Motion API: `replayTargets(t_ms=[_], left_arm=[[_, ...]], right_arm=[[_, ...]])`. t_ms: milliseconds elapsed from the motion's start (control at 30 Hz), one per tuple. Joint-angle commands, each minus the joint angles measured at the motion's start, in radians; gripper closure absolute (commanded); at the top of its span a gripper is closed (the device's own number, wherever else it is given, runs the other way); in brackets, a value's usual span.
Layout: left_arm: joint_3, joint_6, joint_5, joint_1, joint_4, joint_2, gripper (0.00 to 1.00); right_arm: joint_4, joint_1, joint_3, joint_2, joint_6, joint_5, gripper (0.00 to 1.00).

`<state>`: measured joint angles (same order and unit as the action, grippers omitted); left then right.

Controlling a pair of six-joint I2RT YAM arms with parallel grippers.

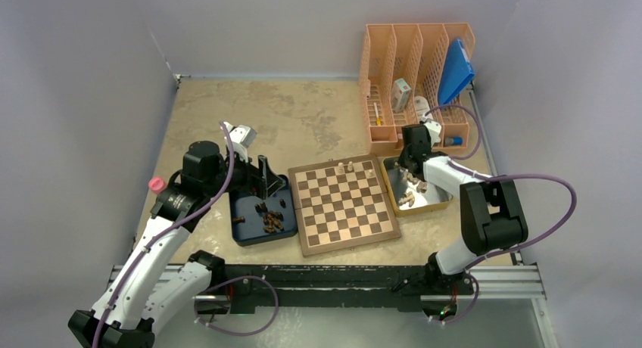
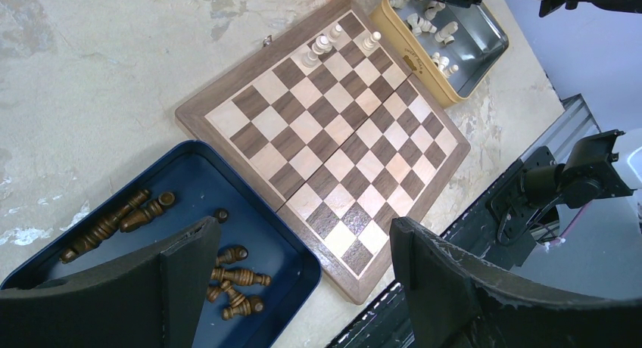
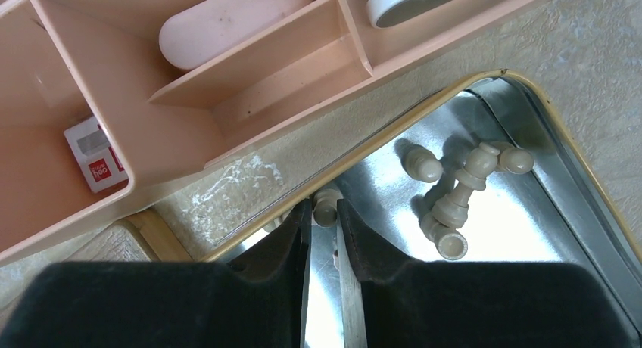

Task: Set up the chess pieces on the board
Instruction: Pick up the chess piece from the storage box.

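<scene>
The chessboard (image 1: 344, 203) lies in the middle, with a few pale pieces (image 2: 322, 45) standing on its far rows. Several dark brown pieces (image 2: 231, 280) lie in the dark blue tray (image 1: 253, 231) on its left. Several pale pieces (image 3: 454, 193) lie in the yellow-rimmed metal tray (image 1: 435, 204) on its right. My left gripper (image 2: 295, 268) is open and empty above the blue tray's near corner and the board's corner. My right gripper (image 3: 324, 212) is down in the yellow tray's far corner, not yet shut around a pale piece (image 3: 327, 206).
A peach slotted organizer (image 1: 416, 76) holding small items and a blue folder (image 1: 456, 69) stands behind the yellow tray. A pink cap (image 1: 157, 184) lies at the table's left edge. The black rail (image 1: 341, 280) runs along the near edge.
</scene>
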<state>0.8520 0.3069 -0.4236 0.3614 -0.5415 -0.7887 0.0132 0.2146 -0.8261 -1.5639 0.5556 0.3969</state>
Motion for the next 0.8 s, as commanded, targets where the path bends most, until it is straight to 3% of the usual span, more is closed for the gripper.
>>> replayTargets(t_ms=[0,767], left_arm=[[-0.009,0.011,-0.012,0.005,0.029,0.009,0.17],[-0.008,0.012,-0.005,0.010,0.027,0.012,0.17]], right_arm=[[0.022,-0.005,0.009,0.017,-0.011,-0.009,0.78],[0.011,-0.005,-0.009,-0.015,-0.003,-0.010,0.79]])
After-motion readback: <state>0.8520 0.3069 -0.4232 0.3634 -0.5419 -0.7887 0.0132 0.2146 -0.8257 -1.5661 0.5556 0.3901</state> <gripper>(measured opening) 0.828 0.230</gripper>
